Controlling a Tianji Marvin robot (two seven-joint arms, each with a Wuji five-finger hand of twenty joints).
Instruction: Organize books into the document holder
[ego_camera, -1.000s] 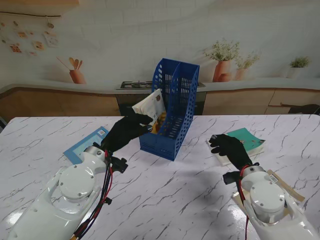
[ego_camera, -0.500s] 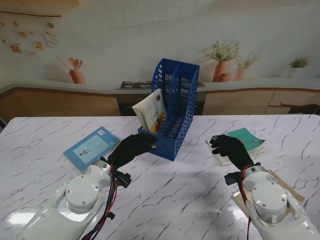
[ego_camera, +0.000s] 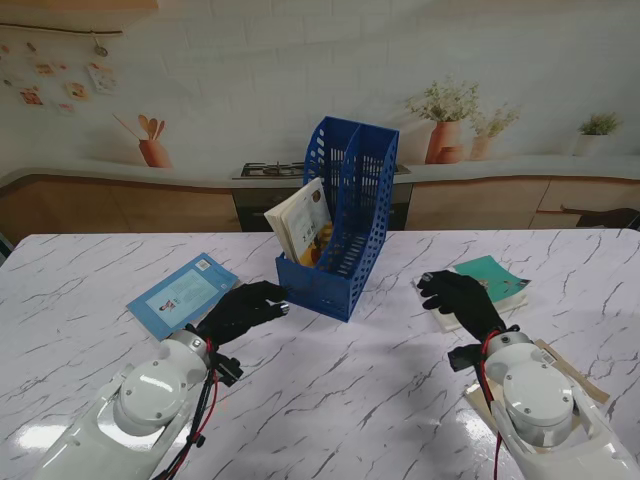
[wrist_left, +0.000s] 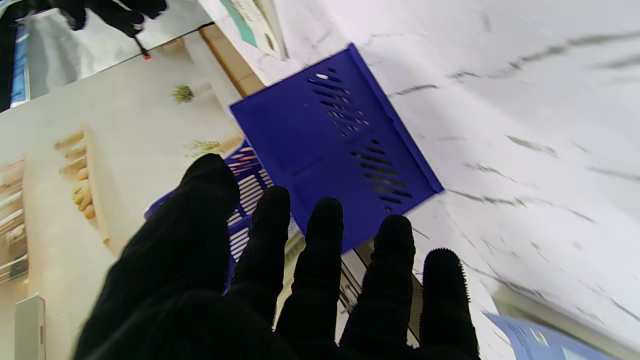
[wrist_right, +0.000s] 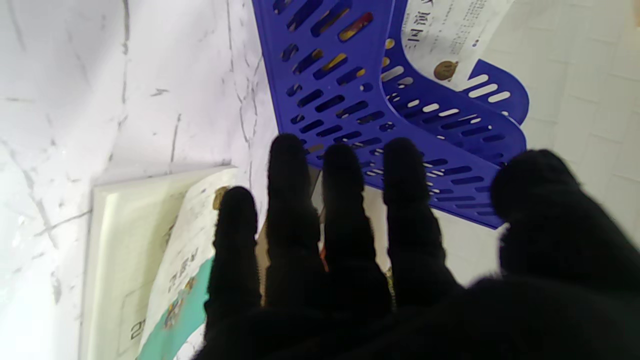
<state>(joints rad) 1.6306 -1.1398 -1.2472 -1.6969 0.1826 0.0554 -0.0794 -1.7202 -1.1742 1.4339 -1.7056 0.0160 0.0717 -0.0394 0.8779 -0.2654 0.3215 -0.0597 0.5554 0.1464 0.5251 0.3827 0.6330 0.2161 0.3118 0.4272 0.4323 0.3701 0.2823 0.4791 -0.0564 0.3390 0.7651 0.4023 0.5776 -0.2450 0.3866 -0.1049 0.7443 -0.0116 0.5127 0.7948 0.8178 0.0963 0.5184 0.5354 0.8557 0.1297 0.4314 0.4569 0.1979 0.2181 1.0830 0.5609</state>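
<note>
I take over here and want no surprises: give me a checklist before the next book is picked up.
1. White book rests in the blue perforated plastic document holder: ok, leaning.
2. Left hand empty, fingers apart: ok.
3. Right hand over the teal-covered book; empty: ok.
4. Light blue book flat, unobstructed: ok.
5. Holder has spare room: ok.

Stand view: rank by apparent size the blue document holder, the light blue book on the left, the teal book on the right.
1. blue document holder, clearly largest.
2. light blue book.
3. teal book, though the right hand covers part of it, so the two books are not safely ranked.
</note>
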